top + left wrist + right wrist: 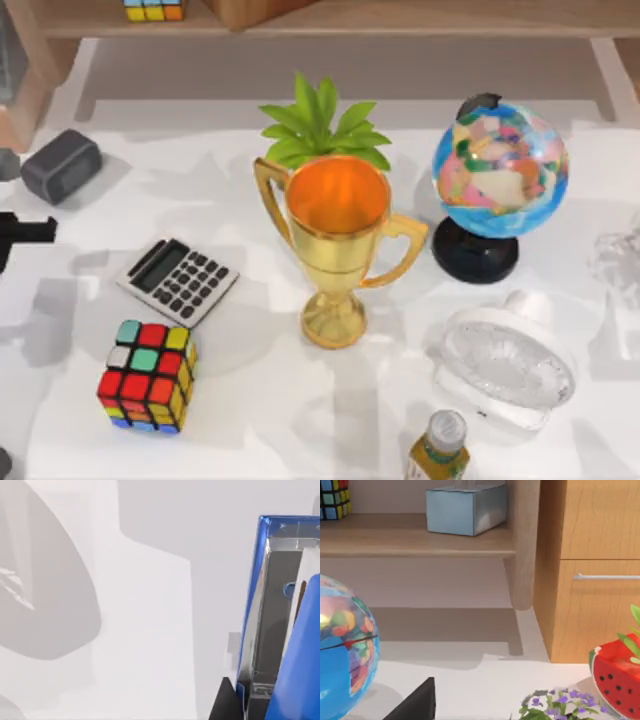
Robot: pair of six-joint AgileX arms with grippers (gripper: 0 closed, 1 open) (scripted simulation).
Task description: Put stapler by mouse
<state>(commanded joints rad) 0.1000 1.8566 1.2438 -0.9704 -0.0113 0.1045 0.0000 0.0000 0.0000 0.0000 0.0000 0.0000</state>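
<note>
Though the calculator [178, 282] at the left of centre in the top view has keys and a display, and the bottle [440, 450] at the lower edge has a yellow label, any writing on them is too small to read.

In the left wrist view the stapler [280, 630] looms very close: a bright blue bar with a shiny metal channel along its inside, hanging over the bare white table [150, 630]. A black part of the left gripper [224, 706] sits right against the stapler's near end. I cannot tell how wide this gripper stands or whether it has hold of the stapler. At the far left edge of the top view, a black piece of the left arm [25, 232] juts over the table.

In the right wrist view a black wedge of the right gripper [415, 702] shows beside the globe [340, 650]; its opening cannot be told, and nothing is seen in it. Beyond it are a pale blue box [467, 507] on a wooden shelf, a watermelon-shaped pot [617, 672] and purple flowers [555, 705].

The top view also shows a colour cube [148, 375] at lower left, a gold cup [338, 240] in the centre and a green plant [322, 130] just behind the cup.
</note>
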